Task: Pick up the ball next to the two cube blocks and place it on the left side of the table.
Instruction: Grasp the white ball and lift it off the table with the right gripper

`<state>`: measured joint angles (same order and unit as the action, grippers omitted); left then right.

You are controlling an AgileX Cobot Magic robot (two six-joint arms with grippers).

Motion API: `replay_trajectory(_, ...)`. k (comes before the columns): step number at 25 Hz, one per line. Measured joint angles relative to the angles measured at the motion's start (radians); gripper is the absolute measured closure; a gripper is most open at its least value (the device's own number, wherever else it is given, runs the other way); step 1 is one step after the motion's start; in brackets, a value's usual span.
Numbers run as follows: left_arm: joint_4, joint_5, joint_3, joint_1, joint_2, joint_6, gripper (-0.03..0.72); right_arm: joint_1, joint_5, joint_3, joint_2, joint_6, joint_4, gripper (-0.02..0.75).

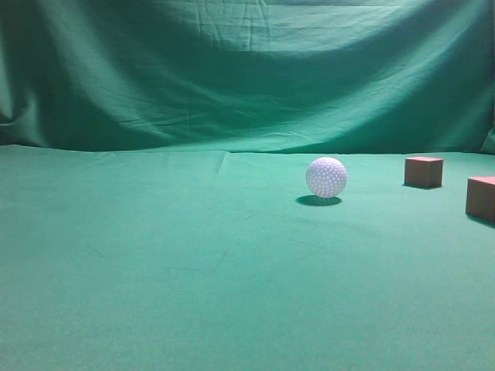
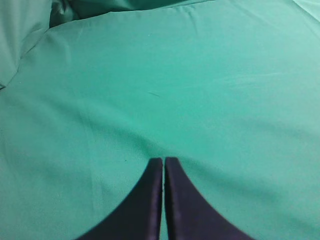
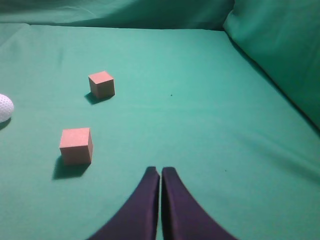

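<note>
A: As the exterior view looks along the table at object height, where do we find the ball?

B: We find it resting on the green cloth right of centre, its shadow just beneath it. To its right stand the two cube blocks: the farther cube near the backdrop, the nearer cube cut by the frame's right edge. All three stand apart, none touching.

A: And in the right wrist view?

B: We see both cubes left of the right gripper, with the ball only partly visible at the left edge; its exact spacing from the cubes is hard for us to judge there. The jaws are pressed together, holding nothing.

A: The left gripper?

B: Its jaws likewise meet with only a thin seam between them, above bare cloth, with nothing held.
</note>
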<state>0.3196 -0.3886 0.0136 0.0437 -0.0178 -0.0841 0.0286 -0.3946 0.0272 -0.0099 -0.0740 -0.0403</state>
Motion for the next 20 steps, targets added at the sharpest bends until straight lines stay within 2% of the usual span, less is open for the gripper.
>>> replay_trajectory(7, 0.0, 0.0, 0.0, 0.0, 0.0, 0.0, 0.688, 0.0, 0.0, 0.0, 0.0, 0.0, 0.008, 0.738)
replay_trajectory(10, 0.0, 0.0, 0.0, 0.0, 0.0, 0.0, 0.688, 0.0, 0.044, 0.001, 0.0, 0.004, 0.021, 0.738)
replay_trajectory(13, 0.0, 0.0, 0.0, 0.0, 0.0, 0.0, 0.688, 0.0, 0.216, 0.002, 0.0, 0.052, -0.014, 0.738)
replay_trajectory(18, 0.0, 0.0, 0.0, 0.0, 0.0, 0.0, 0.688, 0.0, 0.593, 0.002, 0.0, 0.079, -0.034, 0.738)
replay_trajectory(20, 0.0, 0.0, 0.0, 0.0, 0.0, 0.0, 0.688, 0.0, 0.623, -0.011, 0.0, 0.088, -0.036, 0.738)
